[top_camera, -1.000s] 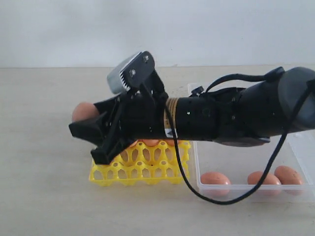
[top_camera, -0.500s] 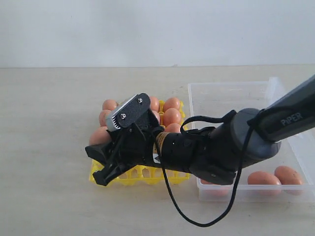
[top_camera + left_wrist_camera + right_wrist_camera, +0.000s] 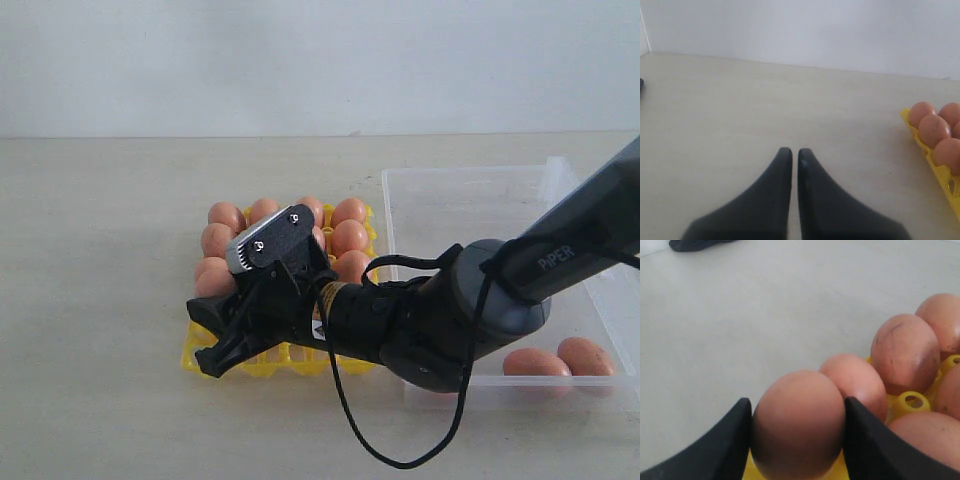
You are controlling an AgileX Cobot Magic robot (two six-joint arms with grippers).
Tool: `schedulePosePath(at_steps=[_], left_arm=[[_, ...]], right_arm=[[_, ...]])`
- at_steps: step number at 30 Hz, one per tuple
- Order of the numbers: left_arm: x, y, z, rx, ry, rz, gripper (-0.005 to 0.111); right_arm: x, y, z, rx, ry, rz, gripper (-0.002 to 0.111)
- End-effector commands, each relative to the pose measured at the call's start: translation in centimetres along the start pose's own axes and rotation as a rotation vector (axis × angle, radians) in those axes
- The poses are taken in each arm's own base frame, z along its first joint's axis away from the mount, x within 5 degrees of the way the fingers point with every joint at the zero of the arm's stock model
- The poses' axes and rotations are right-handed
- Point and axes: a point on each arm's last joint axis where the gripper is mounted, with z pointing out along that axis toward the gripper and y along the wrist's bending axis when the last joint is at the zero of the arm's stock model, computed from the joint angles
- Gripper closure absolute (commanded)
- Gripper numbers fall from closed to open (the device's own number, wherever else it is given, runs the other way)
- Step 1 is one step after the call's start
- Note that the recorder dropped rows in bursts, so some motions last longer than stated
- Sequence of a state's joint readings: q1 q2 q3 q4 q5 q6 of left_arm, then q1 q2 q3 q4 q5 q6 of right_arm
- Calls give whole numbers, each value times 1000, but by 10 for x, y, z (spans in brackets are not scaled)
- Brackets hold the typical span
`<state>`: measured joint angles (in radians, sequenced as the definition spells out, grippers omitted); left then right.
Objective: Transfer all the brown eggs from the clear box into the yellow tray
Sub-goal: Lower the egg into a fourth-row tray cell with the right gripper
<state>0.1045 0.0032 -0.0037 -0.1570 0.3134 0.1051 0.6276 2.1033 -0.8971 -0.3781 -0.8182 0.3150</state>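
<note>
Now the clear box (image 3: 480, 200) holds at least two brown eggs (image 3: 530, 362) by its front wall, and the yellow tray (image 3: 200, 358) is mostly filled. The right gripper (image 3: 797, 405) clasps one egg (image 3: 797, 440) low over an edge cup: the placing step. Next it likely needs a gentle lowering, then release. The left gripper (image 3: 791, 152) is pinched closed, empty

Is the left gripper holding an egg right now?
No, the left gripper is closed on nothing over the table, apart from the brown eggs in the yellow tray.
</note>
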Motion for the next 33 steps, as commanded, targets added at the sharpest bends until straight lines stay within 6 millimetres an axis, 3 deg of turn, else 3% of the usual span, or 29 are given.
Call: schedulePosePath(at_steps=[1,19,29,33], left_arm=[[1,0,0,-1,1,3,103],[1,0,0,-1,1,3,103],[1,0,0,-1,1,3,103],[1,0,0,-1,1,3,103]], right_arm=[[-3,0,0,-6,-24,-35,109],[-3,6,0,-62,-23,-129,108],[-3,6,0,-62,-23,-131,82],[-3,6,0,-62,-23,-131,80]])
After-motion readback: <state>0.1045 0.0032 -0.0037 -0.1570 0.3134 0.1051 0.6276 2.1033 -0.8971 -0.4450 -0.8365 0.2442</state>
